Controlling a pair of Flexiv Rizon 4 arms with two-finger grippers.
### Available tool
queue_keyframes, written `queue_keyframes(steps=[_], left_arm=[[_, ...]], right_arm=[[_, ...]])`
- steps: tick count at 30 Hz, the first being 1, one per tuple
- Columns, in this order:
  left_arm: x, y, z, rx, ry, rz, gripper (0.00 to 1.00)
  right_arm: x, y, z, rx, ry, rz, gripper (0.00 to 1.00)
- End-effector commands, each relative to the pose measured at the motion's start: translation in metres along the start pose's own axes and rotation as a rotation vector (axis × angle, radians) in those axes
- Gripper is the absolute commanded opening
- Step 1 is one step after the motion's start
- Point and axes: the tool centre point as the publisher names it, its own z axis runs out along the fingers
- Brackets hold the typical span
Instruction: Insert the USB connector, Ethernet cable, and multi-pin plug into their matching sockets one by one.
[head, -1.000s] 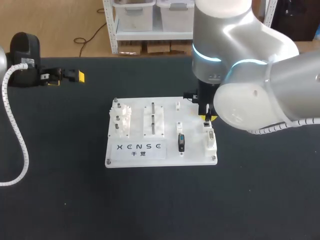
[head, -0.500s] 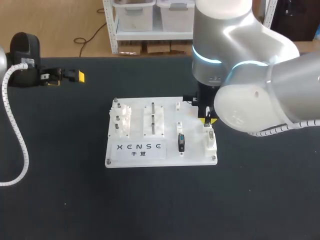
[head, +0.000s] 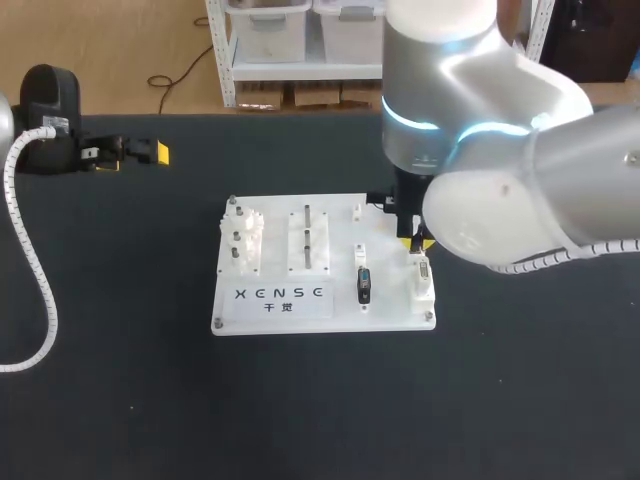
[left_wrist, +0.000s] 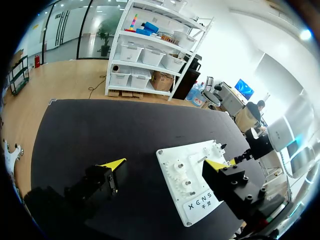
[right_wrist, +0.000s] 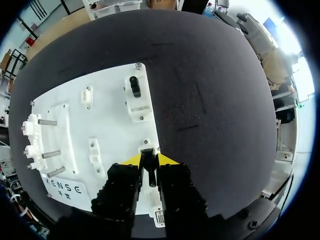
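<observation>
The white socket board (head: 270, 312) lies mid-table, also visible in the left wrist view (left_wrist: 176, 161) and the right wrist view (right_wrist: 110, 120). My right gripper (head: 417, 241) hangs over the board's right side, shut on a thin dark plug (right_wrist: 148, 169) whose tip meets a small white socket block (right_wrist: 148, 148). A black plug (head: 363, 285) sits in a white holder (right_wrist: 134, 86) ahead of the gripper. A metal connector (head: 422, 268) lies on the board's right edge. My left gripper (head: 150, 152) rests far off at the table's back left, open and empty (left_wrist: 165, 165).
Upright metal pegs (head: 240, 235) and white fixtures (head: 307, 240) stand on the board's left half. A white coiled hose (head: 40, 290) from the left arm loops over the table's left edge. Bare black tabletop surrounds the board.
The right arm has shifted slightly to the left above the board; its gripper stays at the same white block. The left arm has not moved.
</observation>
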Motion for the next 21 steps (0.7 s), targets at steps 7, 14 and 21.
queue_keyframes(steps=[7, 14, 21], left_arm=[[0.0, 0.0, 0.0, 0.0, 0.0, 0.0, 1.0], [0.0, 0.0, 0.0, 0.0, 0.0, 0.0, 1.0], [0.0, 0.0, 0.0, 0.0, 0.0, 0.0, 1.0]], right_arm=[[-0.005, -0.001, 0.023, 0.045, 0.028, -0.002, 0.0], [-0.003, -0.002, 0.021, 0.043, 0.024, 0.006, 0.0], [-0.006, 0.01, -0.021, -0.015, -0.06, 0.034, 1.0]])
